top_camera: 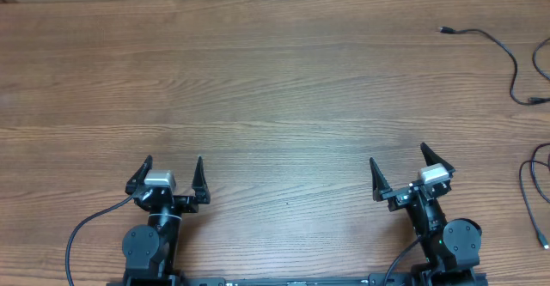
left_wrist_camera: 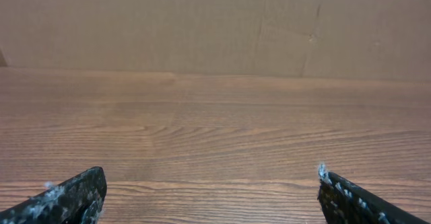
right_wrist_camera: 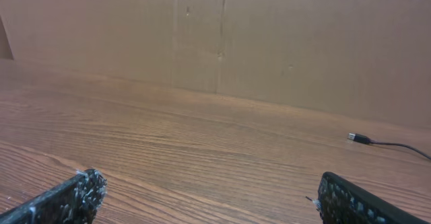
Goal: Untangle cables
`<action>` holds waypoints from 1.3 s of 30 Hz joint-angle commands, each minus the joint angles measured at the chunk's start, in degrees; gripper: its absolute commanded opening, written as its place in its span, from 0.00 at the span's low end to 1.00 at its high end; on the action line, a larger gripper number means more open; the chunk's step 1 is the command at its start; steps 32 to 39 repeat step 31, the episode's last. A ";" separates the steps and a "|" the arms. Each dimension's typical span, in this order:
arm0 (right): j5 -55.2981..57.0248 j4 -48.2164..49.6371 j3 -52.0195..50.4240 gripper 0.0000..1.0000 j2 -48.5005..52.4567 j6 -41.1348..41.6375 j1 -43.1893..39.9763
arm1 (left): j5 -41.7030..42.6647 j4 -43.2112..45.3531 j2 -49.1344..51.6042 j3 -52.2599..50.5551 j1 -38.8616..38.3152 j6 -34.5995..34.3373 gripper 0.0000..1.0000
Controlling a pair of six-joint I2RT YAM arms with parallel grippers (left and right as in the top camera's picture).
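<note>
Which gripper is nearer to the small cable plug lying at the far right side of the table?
Right. The plug lies ahead of the right gripper, slightly to its right; the left gripper is much farther off, to the plug's left.

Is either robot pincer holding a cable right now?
No, the left pincer and right pincer are open and empty; the cables lie far to the right.
</note>
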 commanded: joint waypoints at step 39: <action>0.55 0.28 -0.55 1.00 -0.24 -0.42 0.22 | -0.76 -0.04 -0.50 -0.24 0.35 0.87 1.00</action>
